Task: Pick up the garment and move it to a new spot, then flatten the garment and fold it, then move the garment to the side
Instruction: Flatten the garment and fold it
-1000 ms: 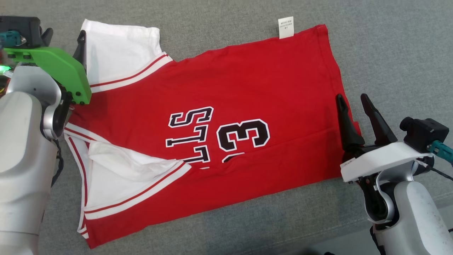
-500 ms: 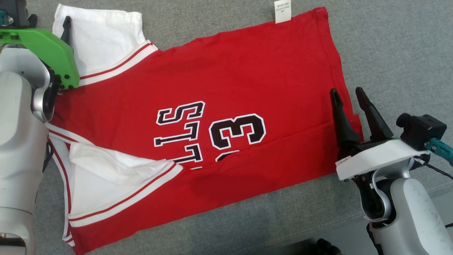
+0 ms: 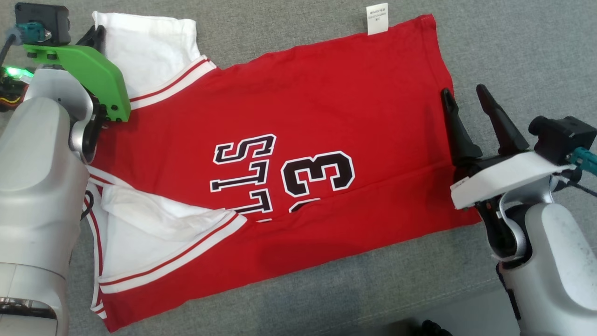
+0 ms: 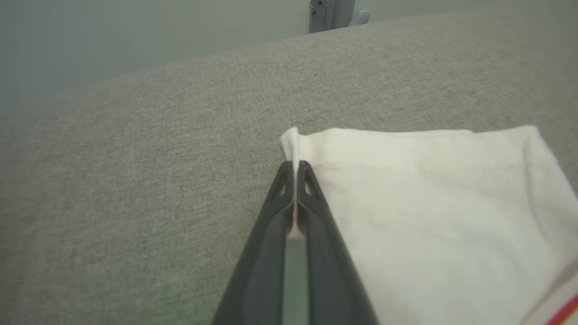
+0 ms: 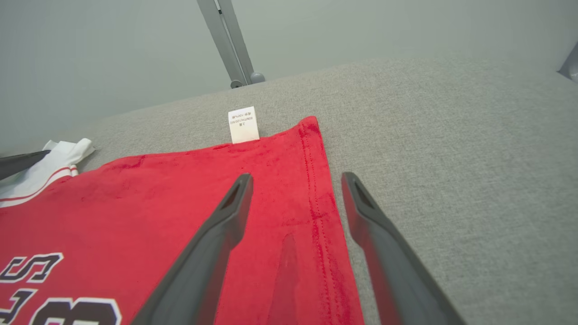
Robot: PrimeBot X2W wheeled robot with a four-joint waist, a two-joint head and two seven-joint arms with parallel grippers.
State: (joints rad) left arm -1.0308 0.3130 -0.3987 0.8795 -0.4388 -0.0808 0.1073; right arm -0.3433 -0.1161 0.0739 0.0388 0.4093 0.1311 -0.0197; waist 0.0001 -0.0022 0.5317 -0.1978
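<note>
The garment (image 3: 326, 107) is a red jersey with white sleeves and black lettering, lying spread on the grey surface. My left gripper (image 3: 95, 37) is at its far left white sleeve. In the left wrist view that gripper (image 4: 295, 169) is shut on the sleeve's corner, with a small white tuft poking up between the tips. My right gripper (image 3: 464, 91) stands open over the jersey's right hem. In the right wrist view its fingers (image 5: 296, 178) straddle the stitched hem of the red cloth (image 5: 180, 194) without touching it.
A white care label (image 3: 377, 19) sticks out from the jersey's far edge. The grey fabric surface (image 3: 513, 42) stretches around the jersey. Its front edge runs across the lower right. A metal leg (image 5: 230, 45) stands beyond the far edge.
My left gripper has gone from open to shut on the white sleeve corner. The right gripper has moved a little farther along the hem. The head camera has shifted slightly.
</note>
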